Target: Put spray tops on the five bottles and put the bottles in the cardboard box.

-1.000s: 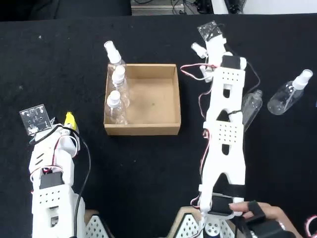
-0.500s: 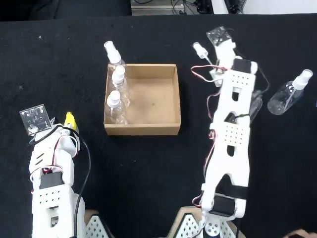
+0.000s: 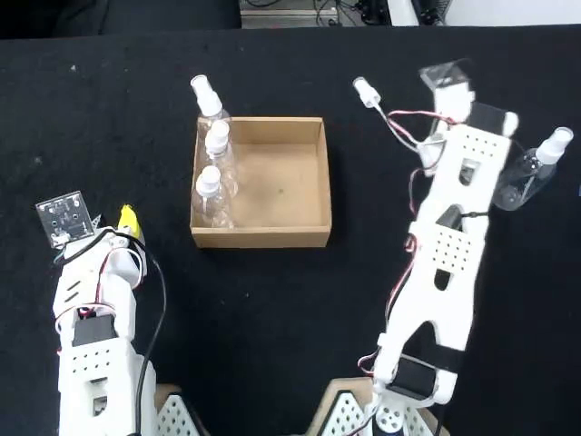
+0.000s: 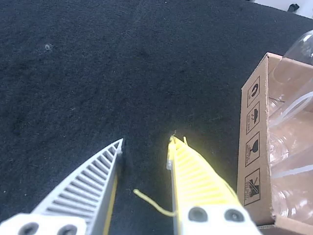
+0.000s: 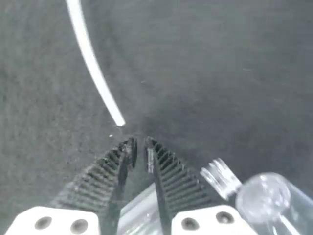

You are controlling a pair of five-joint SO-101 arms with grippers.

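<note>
Gaping left claw beside box wall | right claw together near spray-top tube

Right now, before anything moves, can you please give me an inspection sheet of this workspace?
Surface: black table, nothing spilled.
Job's things: box holds near bottle, middle bottle; far bottle at its far corner; right bottle on table; all four topped; open bottle beside right gripper; spray top loose.
Clutter: nothing seen.
Grippers: left gripper open, empty; right gripper shut, empty.
Cables: wires on right arm; black cable on left arm.
Surroundings: gear beyond far edge.
</note>
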